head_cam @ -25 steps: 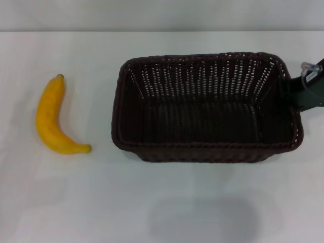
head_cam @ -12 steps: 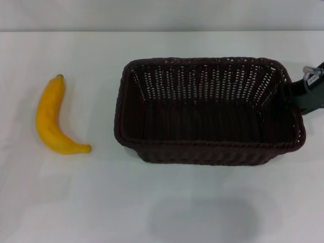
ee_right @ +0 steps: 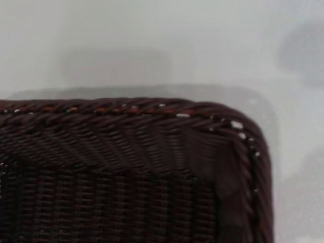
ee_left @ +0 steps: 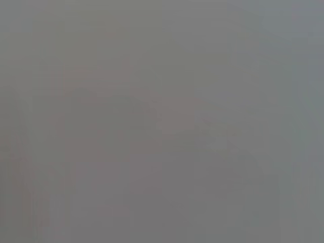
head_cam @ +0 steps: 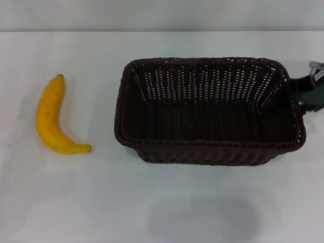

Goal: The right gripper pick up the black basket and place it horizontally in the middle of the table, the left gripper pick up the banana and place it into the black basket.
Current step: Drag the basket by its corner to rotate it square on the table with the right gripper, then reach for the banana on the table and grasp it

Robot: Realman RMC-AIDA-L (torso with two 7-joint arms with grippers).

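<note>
The black basket stands lengthwise on the white table, right of the middle, open side up and empty. Its braided rim and a corner fill the right wrist view. The right gripper is at the right edge of the head view, right by the basket's right end wall; only part of it shows. The banana lies on the table at the far left, its dark stem tip pointing away from me, well apart from the basket. The left gripper is out of view; the left wrist view shows only plain grey.
The table's far edge runs across the top of the head view, with a pale wall behind. A faint shadow lies on the table in front of the basket. Bare tabletop lies between the banana and the basket.
The basket has settled slightly lower and to the right, then stayed still. The right gripper has drawn back to the right, toward the edge of the view. The banana has not moved.
</note>
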